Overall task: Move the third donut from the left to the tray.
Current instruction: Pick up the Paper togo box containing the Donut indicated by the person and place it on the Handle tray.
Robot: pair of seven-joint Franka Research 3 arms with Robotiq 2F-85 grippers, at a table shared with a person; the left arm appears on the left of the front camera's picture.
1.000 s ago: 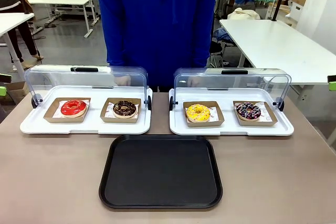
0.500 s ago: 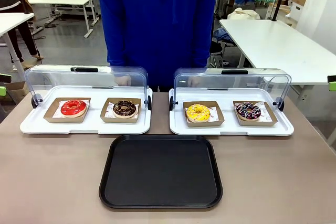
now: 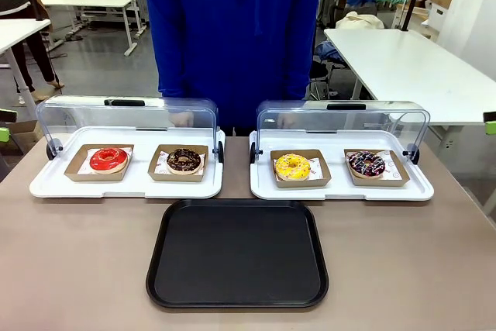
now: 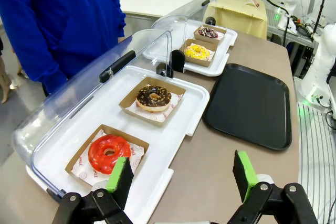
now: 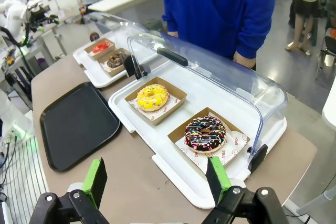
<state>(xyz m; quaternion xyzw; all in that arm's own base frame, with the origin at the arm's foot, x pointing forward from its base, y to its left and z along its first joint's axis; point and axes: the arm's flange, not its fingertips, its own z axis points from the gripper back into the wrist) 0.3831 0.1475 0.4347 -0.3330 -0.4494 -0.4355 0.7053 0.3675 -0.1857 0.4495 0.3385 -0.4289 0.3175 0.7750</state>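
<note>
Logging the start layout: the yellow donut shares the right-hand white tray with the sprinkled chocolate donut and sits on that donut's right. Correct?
Not quite. The front view shows the yellow donut left of the sprinkled chocolate donut, not right of it. They do share the right-hand white tray.

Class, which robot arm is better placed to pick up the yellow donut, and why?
Probably the right: the yellow donut lies close ahead of the open right tool; from the left tool it sits far off, beyond two donuts.
</note>
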